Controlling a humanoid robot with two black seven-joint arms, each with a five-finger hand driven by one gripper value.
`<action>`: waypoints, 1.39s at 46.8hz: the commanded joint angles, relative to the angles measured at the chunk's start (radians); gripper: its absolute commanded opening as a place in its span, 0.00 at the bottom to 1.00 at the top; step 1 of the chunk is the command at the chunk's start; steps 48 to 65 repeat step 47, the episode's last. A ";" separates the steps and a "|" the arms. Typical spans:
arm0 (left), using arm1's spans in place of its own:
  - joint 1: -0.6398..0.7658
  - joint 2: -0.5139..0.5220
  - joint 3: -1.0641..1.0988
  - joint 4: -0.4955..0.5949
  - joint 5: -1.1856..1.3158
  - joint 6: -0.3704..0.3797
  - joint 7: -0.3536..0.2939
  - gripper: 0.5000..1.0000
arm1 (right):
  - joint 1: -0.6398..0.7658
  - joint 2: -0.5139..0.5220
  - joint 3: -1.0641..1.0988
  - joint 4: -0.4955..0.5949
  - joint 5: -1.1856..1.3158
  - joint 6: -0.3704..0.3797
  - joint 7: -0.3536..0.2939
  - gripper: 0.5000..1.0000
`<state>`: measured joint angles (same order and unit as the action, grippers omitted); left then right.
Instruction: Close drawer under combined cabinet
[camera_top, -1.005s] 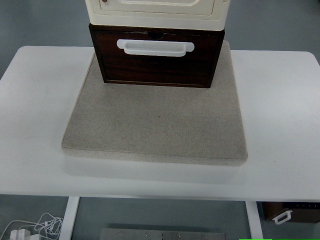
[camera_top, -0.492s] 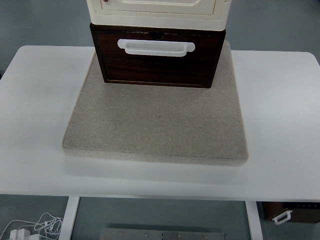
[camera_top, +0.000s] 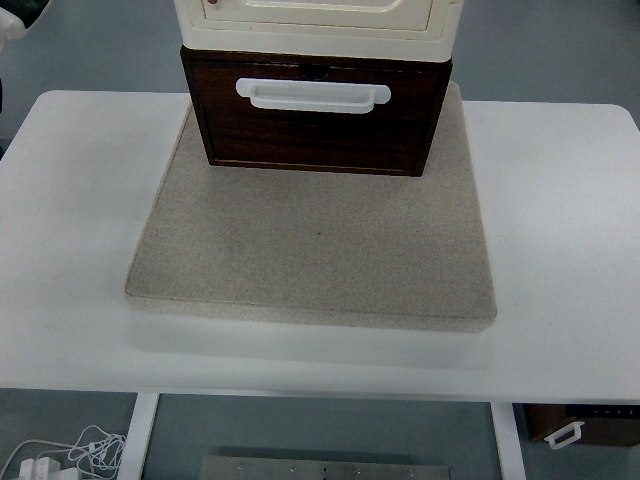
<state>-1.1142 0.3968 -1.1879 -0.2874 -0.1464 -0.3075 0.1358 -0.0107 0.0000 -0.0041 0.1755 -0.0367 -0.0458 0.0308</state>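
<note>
A dark brown wooden drawer (camera_top: 315, 125) with a white bar handle (camera_top: 312, 94) sits under the cream cabinet (camera_top: 315, 22) at the top centre. Its front stands out a little ahead of the cabinet's front edge. Both rest on a beige mat (camera_top: 310, 250). A small white and dark piece of the left arm (camera_top: 10, 22) shows at the top left corner, far from the drawer; the hand itself is hidden. The right arm is out of view.
The mat lies on a white table (camera_top: 560, 230). Below the table's front edge are a white cable and plug (camera_top: 60, 455) on the left and a dark box with a white handle (camera_top: 580, 428) on the right.
A white piece of the left arm has come into the top left corner. The drawer and cabinet have not moved.
</note>
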 joint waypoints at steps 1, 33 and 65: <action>0.007 -0.010 0.004 0.001 -0.051 -0.001 -0.004 0.99 | 0.000 0.000 0.001 -0.001 0.000 0.000 0.000 0.90; 0.014 -0.165 0.005 0.047 -0.062 0.070 -0.073 0.99 | 0.000 0.000 0.006 -0.001 0.000 0.001 0.009 0.90; 0.011 -0.188 0.007 0.047 -0.062 0.071 -0.087 0.99 | 0.000 0.000 0.004 -0.001 0.000 0.001 0.009 0.90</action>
